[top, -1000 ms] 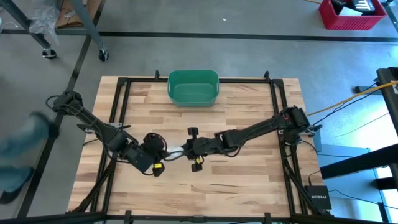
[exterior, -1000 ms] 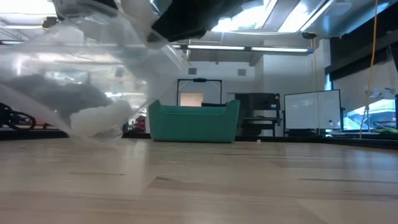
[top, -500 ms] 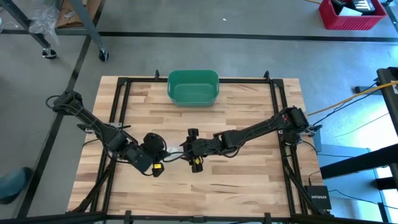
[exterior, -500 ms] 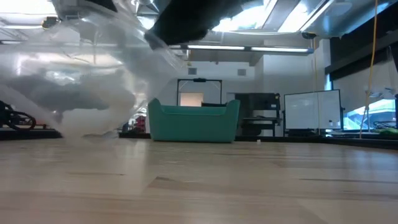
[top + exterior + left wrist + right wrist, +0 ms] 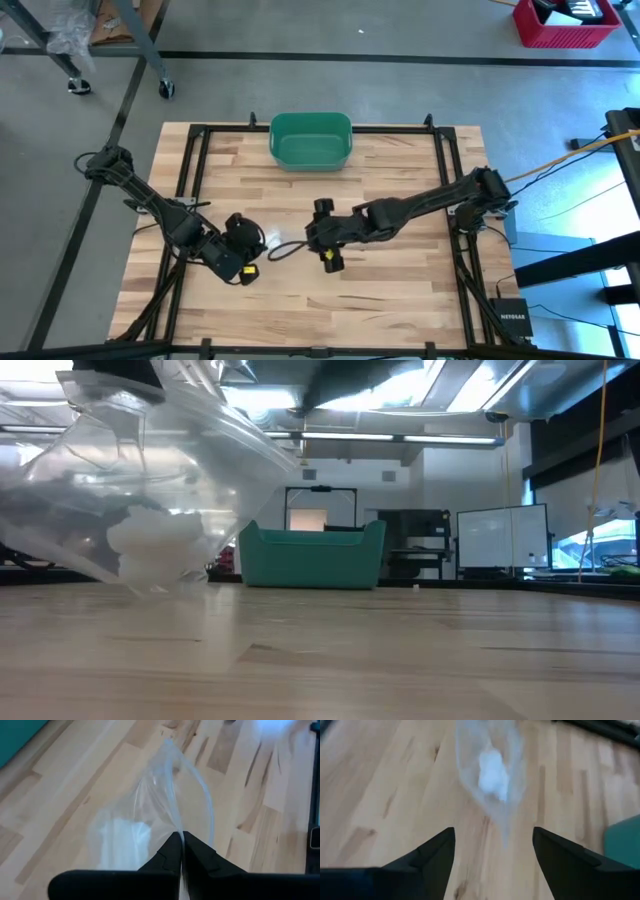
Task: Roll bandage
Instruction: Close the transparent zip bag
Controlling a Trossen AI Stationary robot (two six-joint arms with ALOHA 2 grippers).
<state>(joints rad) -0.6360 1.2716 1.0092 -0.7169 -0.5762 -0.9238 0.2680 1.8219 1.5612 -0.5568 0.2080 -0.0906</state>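
A clear plastic bag with a white bandage inside it hangs over the table's left middle. It also shows in the low view and as a pale patch in the high view. My left gripper is shut on the bag. My right gripper stands open, a little to the right of the bag and above the table, pointing at it with nothing between its fingers. The bandage sits in the bag's low end. My left gripper pinches a thin edge of the bag between its two shut fingers, several layers or one I cannot tell. The fingers slant down from the table's left. The bag hangs away below them, with its bandage end down near the table top.
A green bin stands at the table's far edge, middle; it shows behind the bag in the low view. Black frame rails run along the table's sides. Bare wood lies to the near right.
My right gripper has opened, let go of the bag, and drawn back up and toward the table's right edge. The bag now hangs from my left gripper alone, and the bandage has settled lower in it.
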